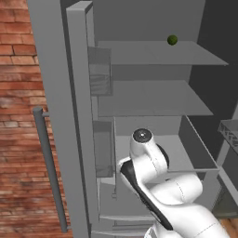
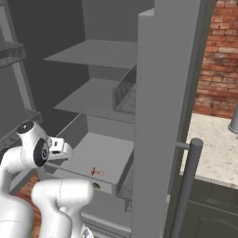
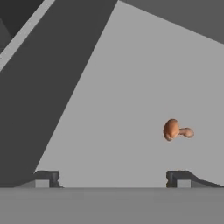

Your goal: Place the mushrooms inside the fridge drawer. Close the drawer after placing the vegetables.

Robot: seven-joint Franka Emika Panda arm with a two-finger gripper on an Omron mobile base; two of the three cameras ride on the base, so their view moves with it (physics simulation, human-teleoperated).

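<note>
Mushrooms lie apart: the hand view gives the reddish-brown mushroom (image 3: 176,130) on its side on the pale floor of the drawer (image 3: 131,87), cap to the left and stem to the right in that picture. It sits just beyond the right fingertip (image 3: 178,178), off the line between the two tips. The pincer (image 3: 113,179) stands wide, its tips far apart and holding nothing.

From the right base view the same mushroom (image 2: 97,172) is a small red speck near the front edge of the pulled-out drawer (image 2: 104,155). A second, dark mushroom (image 2: 95,186) shows just below it, against the drawer's front face; whether it touches that face I cannot tell. The hand (image 2: 58,146) hangs over the drawer's left side, left of the red mushroom and apart from it.

The left base view hides part of the drawer floor behind the arm (image 1: 153,172). It adds a green ball (image 1: 172,40) on the top shelf (image 1: 158,53) of the fridge, far right, and the open door (image 1: 79,121) with its handle (image 1: 49,172) at the left, before a brick wall (image 1: 21,116).
</note>
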